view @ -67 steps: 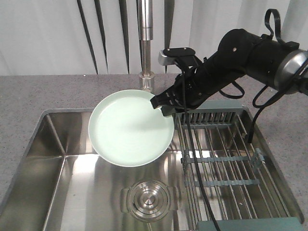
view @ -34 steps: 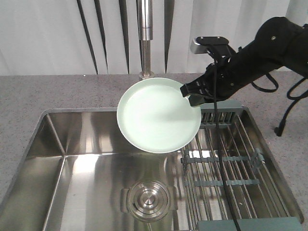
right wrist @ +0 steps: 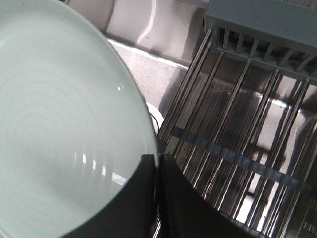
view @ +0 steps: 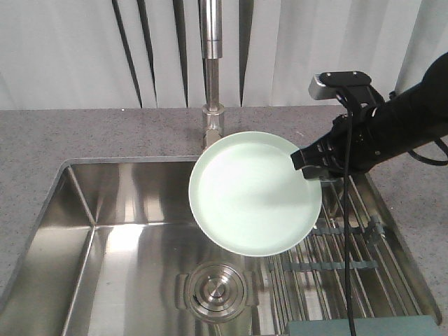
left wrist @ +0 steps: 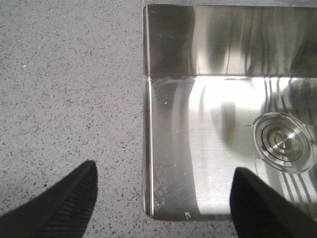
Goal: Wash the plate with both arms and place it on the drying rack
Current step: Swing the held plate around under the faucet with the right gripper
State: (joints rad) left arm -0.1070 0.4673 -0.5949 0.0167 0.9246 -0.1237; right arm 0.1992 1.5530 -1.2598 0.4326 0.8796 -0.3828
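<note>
The pale mint-green plate hangs tilted in the air over the sink, its right part above the drying rack. My right gripper is shut on the plate's right rim; in the right wrist view the gripper pinches the rim of the plate, with the drying rack rods beneath. My left gripper is open over the sink's left edge, holding nothing; it does not show in the front view.
The steel sink basin has a round drain. A tall faucet stands behind the plate. Speckled grey countertop surrounds the sink. The black cable hangs down across the rack.
The right arm has carried the plate rightwards, from over the sink's middle to partly above the drying rack.
</note>
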